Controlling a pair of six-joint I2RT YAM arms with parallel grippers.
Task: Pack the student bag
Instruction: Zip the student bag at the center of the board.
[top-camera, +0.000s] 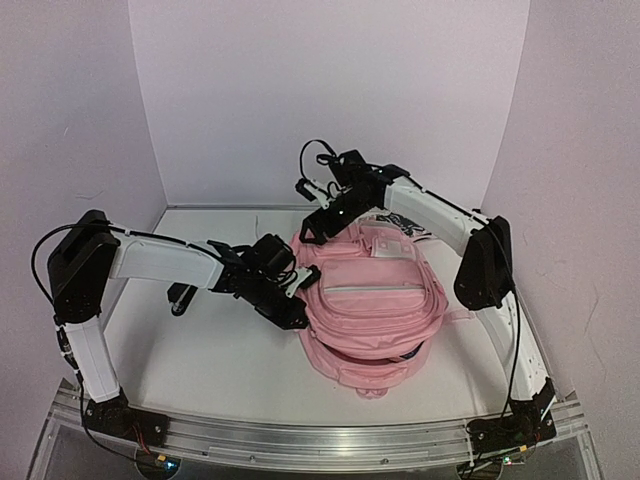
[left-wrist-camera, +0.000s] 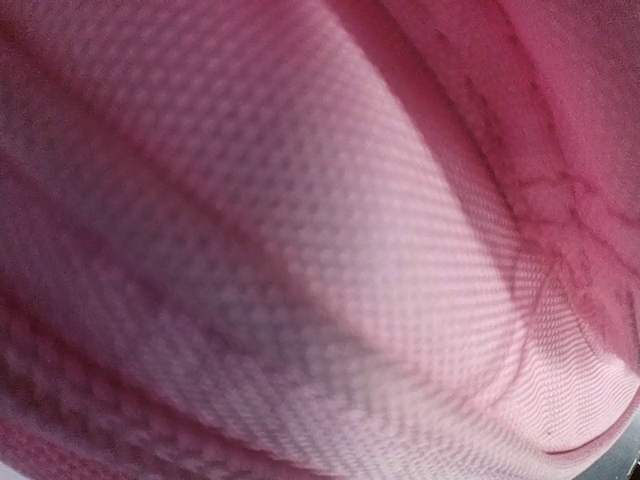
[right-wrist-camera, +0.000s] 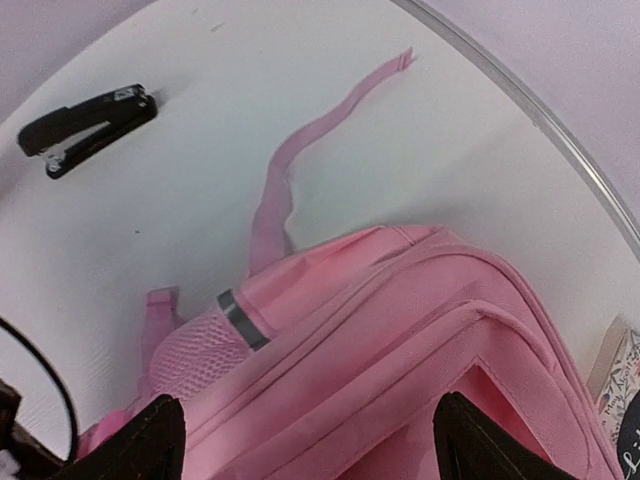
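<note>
Pink mesh fills the left wrist view: the left gripper (top-camera: 290, 303), closed tight, presses into the left flank of the student bag (top-camera: 385, 300); whether it pinches cloth I cannot tell. The bag lies mid-way on the table (top-camera: 200, 360), long axis far to near. The right gripper (right-wrist-camera: 310, 415), jaws wide, hangs just above its far end.
</note>
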